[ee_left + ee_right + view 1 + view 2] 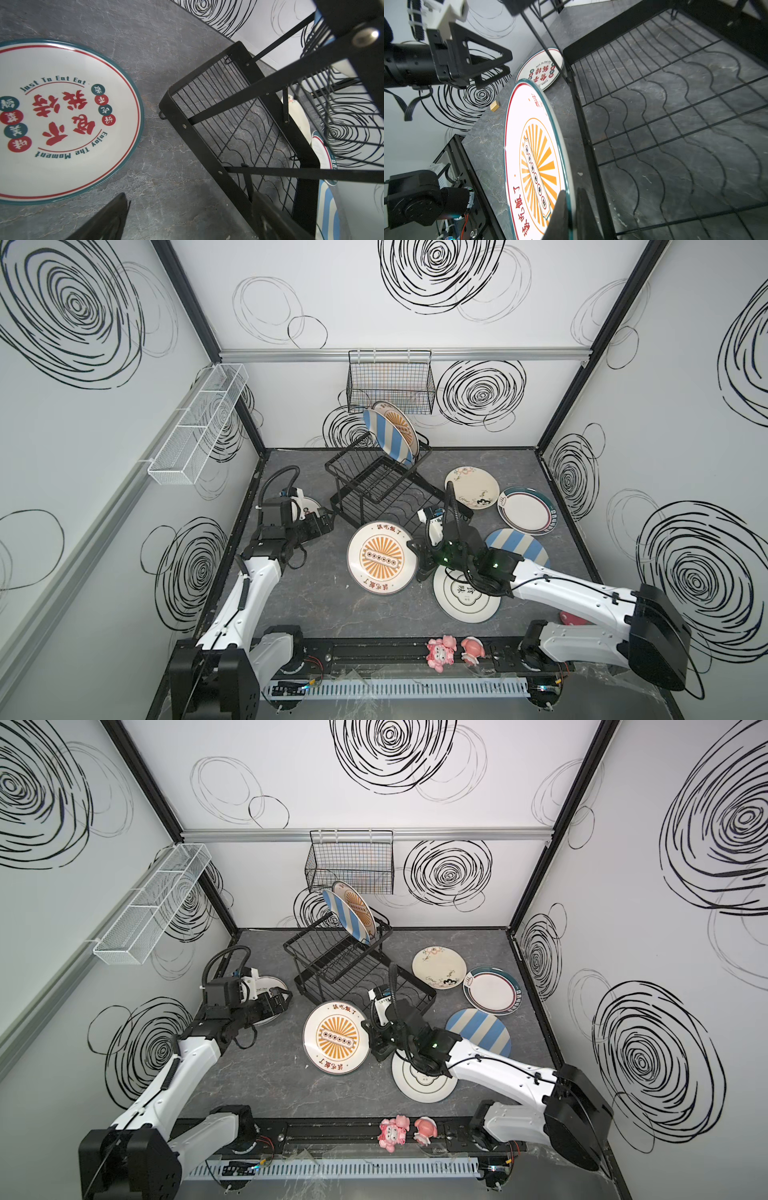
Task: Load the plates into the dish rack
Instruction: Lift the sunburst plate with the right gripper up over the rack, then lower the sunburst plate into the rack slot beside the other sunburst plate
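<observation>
Orange plate [381,558] clamped by right end effector [570,195], left one [509,64] apart, rack [583,133] perhaps touching

Lab test booth: swirl-printed wall panels [353,302], aluminium framing [291,354], two arms [582,593].

The red-lettered plate [62,120] carries green English in two arcs, "Just To Eat Eat" and "Enjoy The Moment", around large red Chinese characters. Small red and green discs each hold one white character, turned too far to read surely. At the centre of both top views, the sunburst plate [381,558] [336,1038] bears red "该吃饭了" at its upper rim and again, inverted, at its lower rim. Lower right of it, the medallion plate [461,605] shows two dark characters, partly hidden.
</observation>
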{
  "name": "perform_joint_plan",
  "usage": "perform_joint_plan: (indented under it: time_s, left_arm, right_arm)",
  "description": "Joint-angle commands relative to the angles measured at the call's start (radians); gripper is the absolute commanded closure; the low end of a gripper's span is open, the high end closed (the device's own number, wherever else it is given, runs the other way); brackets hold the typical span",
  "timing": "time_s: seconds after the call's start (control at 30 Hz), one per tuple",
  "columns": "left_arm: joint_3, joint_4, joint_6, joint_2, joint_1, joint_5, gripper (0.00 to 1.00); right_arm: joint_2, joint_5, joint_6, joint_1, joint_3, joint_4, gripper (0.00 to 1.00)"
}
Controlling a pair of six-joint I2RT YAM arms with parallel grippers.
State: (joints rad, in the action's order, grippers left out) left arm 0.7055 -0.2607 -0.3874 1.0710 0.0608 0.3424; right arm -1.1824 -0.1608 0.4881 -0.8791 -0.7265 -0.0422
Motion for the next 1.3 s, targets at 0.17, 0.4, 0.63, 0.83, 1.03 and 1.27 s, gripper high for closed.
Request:
perform_joint_plan:
  time_s: [0.17, 0.4, 0.63, 0.83, 1.03, 1.27]
  left_arm:
    - [0.0, 0.038, 0.035, 0.014, 0.001, 0.058, 0.04]
    - [-0.005, 0.041, 0.035, 0.008, 0.001, 0.071, 0.04]
    - [-0.009, 0.047, 0.036, 0.009, 0.001, 0.09, 0.04]
    - [-0.011, 0.047, 0.037, 0.006, 0.002, 0.102, 0.04]
    - [-0.012, 0.049, 0.035, 0.003, 0.005, 0.113, 0.04]
    - [-0.02, 0.052, 0.034, 0.002, 0.007, 0.119, 0.04]
  right_arm:
    - [0.113, -0.008, -0.145, 0.043, -0.119, 0.156, 1.0]
    - [0.163, 0.001, -0.195, 0.101, -0.239, 0.257, 1.0]
    - [0.129, 0.028, -0.257, 0.148, -0.419, 0.294, 1.0]
    - [0.012, 0.034, -0.333, 0.152, -0.625, 0.326, 1.0]
    - [-0.161, 0.171, -0.428, 0.151, -0.865, 0.335, 1.0]
    - [-0.273, 0.382, -0.557, 0.143, -0.975, 0.185, 1.0]
